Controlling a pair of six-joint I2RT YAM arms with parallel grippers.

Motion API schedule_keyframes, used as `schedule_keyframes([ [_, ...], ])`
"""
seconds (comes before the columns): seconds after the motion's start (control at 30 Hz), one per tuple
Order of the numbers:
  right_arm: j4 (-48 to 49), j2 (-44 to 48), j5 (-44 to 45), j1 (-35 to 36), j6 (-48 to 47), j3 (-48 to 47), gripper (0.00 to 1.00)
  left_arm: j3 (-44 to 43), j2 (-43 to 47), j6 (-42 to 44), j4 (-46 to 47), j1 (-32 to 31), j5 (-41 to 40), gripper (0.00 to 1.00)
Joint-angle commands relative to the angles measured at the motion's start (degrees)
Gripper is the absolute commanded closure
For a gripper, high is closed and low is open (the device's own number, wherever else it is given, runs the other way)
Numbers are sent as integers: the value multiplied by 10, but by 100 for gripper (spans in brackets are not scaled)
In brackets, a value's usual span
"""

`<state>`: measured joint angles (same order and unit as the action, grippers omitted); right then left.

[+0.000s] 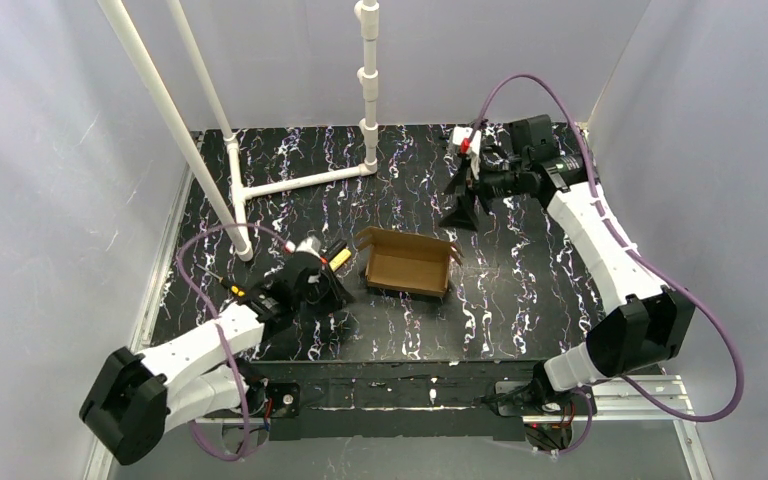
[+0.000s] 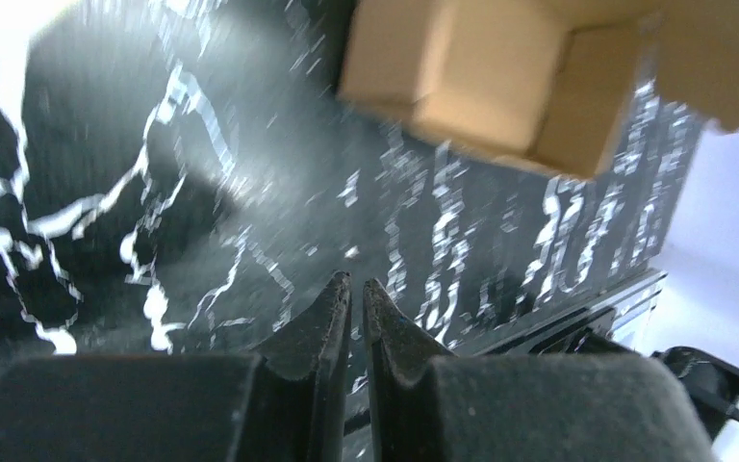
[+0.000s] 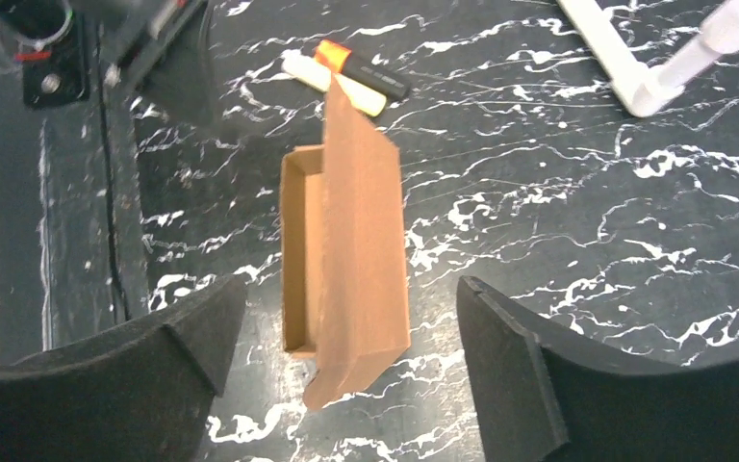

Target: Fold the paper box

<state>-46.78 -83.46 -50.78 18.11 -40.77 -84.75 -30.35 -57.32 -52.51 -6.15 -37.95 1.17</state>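
The paper box point(image 1: 407, 262) is brown cardboard, standing in the middle of the black marbled table with its lid flap raised and its inside showing. My left gripper point(image 1: 336, 291) hovers just left of it, low over the table. In the left wrist view its fingers point(image 2: 332, 318) are pressed almost together with nothing between them, and the box point(image 2: 481, 77) lies ahead, apart from them. My right gripper point(image 1: 463, 203) hangs above the far side of the table. Its fingers point(image 3: 510, 356) stand wide apart, high over the box point(image 3: 361, 241), touching nothing.
An orange-tipped black marker point(image 3: 366, 72) and a pale yellow stick point(image 3: 332, 82) lie side by side to the left of the box, near the left gripper. A white pipe frame point(image 1: 300, 180) stands at the back left. Grey walls close the table in.
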Motion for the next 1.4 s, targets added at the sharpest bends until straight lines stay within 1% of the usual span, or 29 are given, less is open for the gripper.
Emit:
schedule_keyframes([
  [0.0, 125, -46, 92, 2, 156, -18, 18, 57, -55, -136, 88, -25, 49, 92],
  [0.03, 162, -63, 135, 5, 184, -15, 27, 45, -76, -144, 89, -30, 44, 92],
  [0.07, 179, -86, 171, 11, 193, -20, 39, 29, -102, -149, 89, -33, 44, 93],
  [0.1, 184, -116, 201, 20, 197, -32, 49, 11, -125, -154, 89, -34, 46, 93],
  [0.13, 182, -145, 226, 28, 197, -46, 57, -10, -153, -160, 89, -36, 48, 95],
  [0.17, 181, -181, 242, 33, 198, -59, 62, -31, -180, -169, 86, -37, 48, 99],
  [0.23, 184, -230, 281, 48, 189, -77, 67, -66, -238, -192, 72, -36, 54, 100],
  [0.3, 185, -270, 288, 58, 183, -86, 70, -93, -278, -222, 42, -36, 54, 100],
  [0.43, 176, -321, 265, 85, 178, -78, 74, -115, -321, -271, 3, -36, 45, 100],
  [0.53, 174, -329, 246, 124, 152, -47, 75, -122, -329, -285, -23, -35, 36, 100],
  [0.6, 168, -330, 215, 140, 141, -30, 76, -122, -328, -288, -33, -31, 29, 100],
  [0.7, 150, -325, 181, 157, 121, -5, 77, -119, -326, -278, -32, -15, 25, 100],
  [0.87, 137, -296, 163, 185, 101, 48, 79, -150, -350, -214, -50, 18, 27, 100],
  [1.0, 168, -265, 193, 205, 133, 89, 80, -204, -376, -161, -73, 21, 33, 100],
  [1.1, 193, -261, 253, 205, 170, 95, 79, -219, -383, -141, -79, 21, 41, 100],
  [1.13, 194, -262, 274, 201, 177, 88, 79, -218, -380, -136, -80, 22, 41, 100],
  [1.23, 188, -267, 287, 172, 192, 66, 77, -198, -355, -129, -82, 21, 35, 100],
  [1.33, 179, -260, 299, 145, 194, 46, 74, -168, -314, -118, -92, 21, 20, 100],
  [1.37, 174, -255, 301, 136, 193, 41, 71, -160, -295, -115, -101, 21, 14, 100],
])
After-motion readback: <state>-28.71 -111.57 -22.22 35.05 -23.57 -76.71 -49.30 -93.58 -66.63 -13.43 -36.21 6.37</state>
